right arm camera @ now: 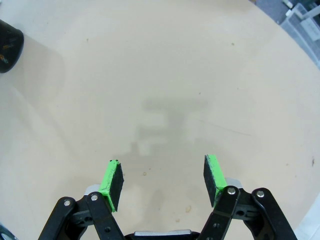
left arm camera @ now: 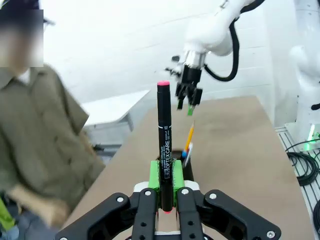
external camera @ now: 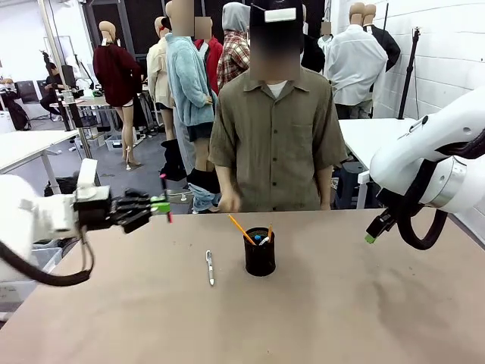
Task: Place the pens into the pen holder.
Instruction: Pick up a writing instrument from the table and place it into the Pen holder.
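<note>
Black wire mesh forms the pen holder (external camera: pixel 260 258), which stands upright near the middle of the tan table (external camera: pixel 364 318). The orange-yellow pencil (external camera: pixel 241 228) is in it and leans out toward picture left, beside a few other tips too small to tell apart. The silver-white pen (external camera: pixel 210 268) lies flat on the table just to the left of the holder, apart from it. The left gripper (external camera: pixel 160 205) hangs above the table's left part, well apart from the holder, with its fingers pointing toward the middle. In the left wrist view its green pads (left arm camera: pixel 155 175) are clamped narrow on the red and black pen (left arm camera: pixel 164 130), whose red end points up in the picture; white print runs along the black barrel. The right gripper (external camera: pixel 370 236) hangs above the table at the right, tilted downward. In the right wrist view it (right arm camera: pixel 162 177) stands wide and holds nothing, with bare table between the pads and the holder's dark rim at the top left corner. A person in an olive shirt (external camera: pixel 276 144) stands at the far edge, one hand (external camera: pixel 228 202) near the table.
</note>
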{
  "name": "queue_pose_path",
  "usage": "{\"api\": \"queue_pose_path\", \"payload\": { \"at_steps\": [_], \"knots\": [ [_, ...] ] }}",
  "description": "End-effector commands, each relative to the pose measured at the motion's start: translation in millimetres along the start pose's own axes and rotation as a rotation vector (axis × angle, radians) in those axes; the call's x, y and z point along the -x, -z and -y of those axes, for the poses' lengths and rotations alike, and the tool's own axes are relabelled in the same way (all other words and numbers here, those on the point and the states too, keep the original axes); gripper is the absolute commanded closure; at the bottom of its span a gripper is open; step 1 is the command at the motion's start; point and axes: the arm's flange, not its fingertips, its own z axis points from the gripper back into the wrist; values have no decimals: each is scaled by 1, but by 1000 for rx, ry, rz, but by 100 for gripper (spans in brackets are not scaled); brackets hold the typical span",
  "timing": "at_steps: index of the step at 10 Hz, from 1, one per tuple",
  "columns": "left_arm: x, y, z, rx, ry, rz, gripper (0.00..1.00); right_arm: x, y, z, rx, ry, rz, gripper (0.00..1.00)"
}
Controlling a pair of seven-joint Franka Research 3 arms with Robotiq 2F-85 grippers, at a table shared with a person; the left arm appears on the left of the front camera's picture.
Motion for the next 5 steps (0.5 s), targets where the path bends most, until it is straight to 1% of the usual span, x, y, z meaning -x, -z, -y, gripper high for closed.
{"api": "queue_pose_path", "payload": {
  "at_steps": [1, 2, 3, 4, 5],
  "knots": [
    [3, 36, -19, 37, 51, 49, 100, 5, 3, 2, -8, -6, 21, 19],
    [-2, 63, -25, 61, 19, 50, 100, 5, 3, 2, -8, -6, 21, 19],
    [-6, 87, -26, 72, -3, 75, 100, 5, 3, 2, -8, -6, 21, 19],
    [-7, 111, -26, 101, -24, 65, 100, 5, 3, 2, -8, -6, 21, 19],
    [-4, 134, -24, 140, -58, 28, 100, 5, 3, 2, -8, -6, 21, 19]
  ]
}}
